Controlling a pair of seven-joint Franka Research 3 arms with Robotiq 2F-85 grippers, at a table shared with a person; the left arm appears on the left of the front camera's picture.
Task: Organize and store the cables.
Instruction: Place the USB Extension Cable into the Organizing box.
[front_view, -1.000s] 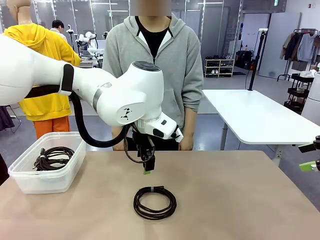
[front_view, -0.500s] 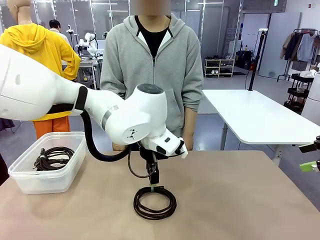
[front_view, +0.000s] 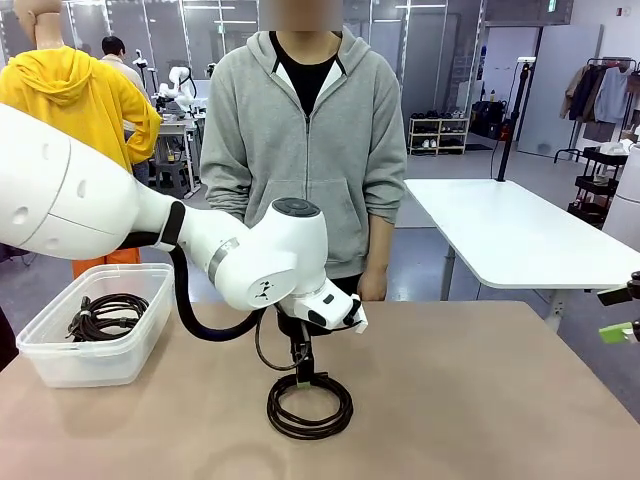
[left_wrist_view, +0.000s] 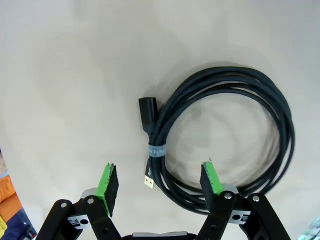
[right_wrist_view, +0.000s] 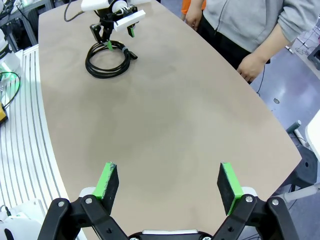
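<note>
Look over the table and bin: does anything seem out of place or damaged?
Nothing stands out. One coiled cable lies neatly banded on the table, under the open left gripper; another sits in the bin.

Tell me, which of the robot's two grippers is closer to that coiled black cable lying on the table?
Left. The left gripper, jaws open, hangs right over the coiled cable's far edge. The right gripper, also open, sits far off across bare table.

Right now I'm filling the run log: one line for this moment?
left gripper: open, straddling coiled cable | right gripper: open, idle | plastic bin: one cable stored
</note>
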